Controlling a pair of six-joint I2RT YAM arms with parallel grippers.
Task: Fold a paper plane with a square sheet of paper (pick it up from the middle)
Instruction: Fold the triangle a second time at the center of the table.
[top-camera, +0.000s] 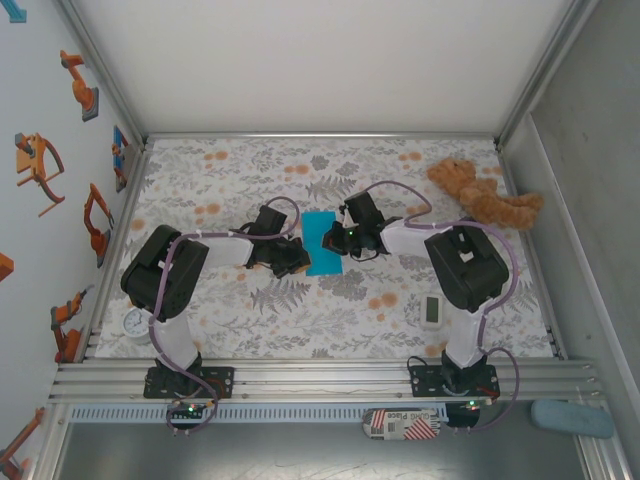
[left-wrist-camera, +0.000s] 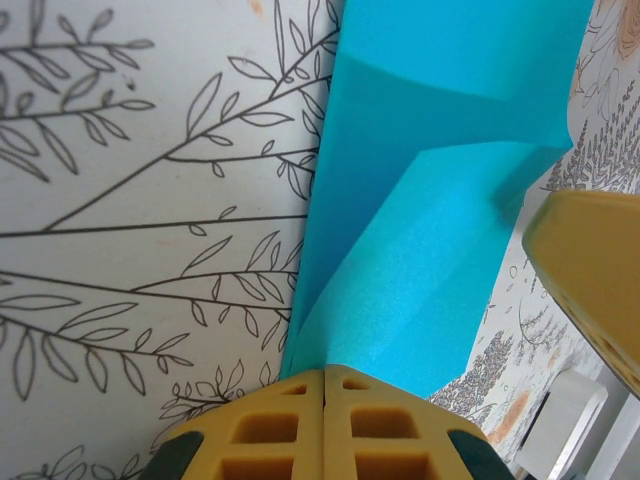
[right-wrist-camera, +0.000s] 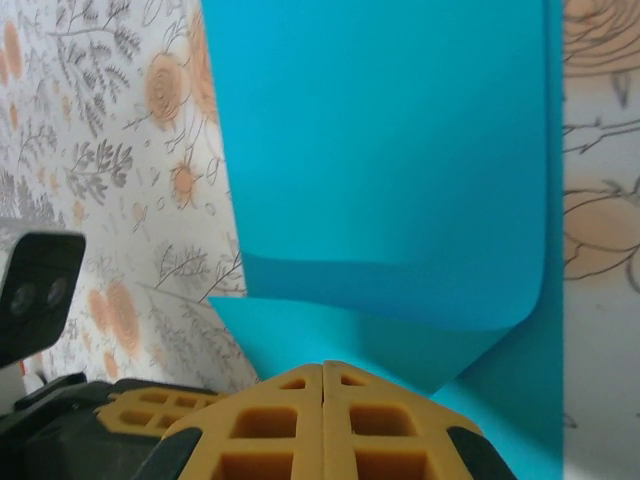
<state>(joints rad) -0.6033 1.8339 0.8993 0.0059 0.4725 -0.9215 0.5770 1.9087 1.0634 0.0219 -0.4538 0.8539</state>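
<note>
Now, with both jaws closed at opposite edges of the paper (top-camera: 320, 245) (part-folded), uneven pulls could tear it or skew creases.

top: overhead, whole table (top-camera: 300, 320) | wrists: close, facing down | shared: blue sheet (top-camera: 322, 243)

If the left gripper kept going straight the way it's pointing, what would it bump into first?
The blue paper. The left gripper is closed, and its tips sit right at the paper's near edge. They seem to be touching it, though depth is hard to judge.
</note>
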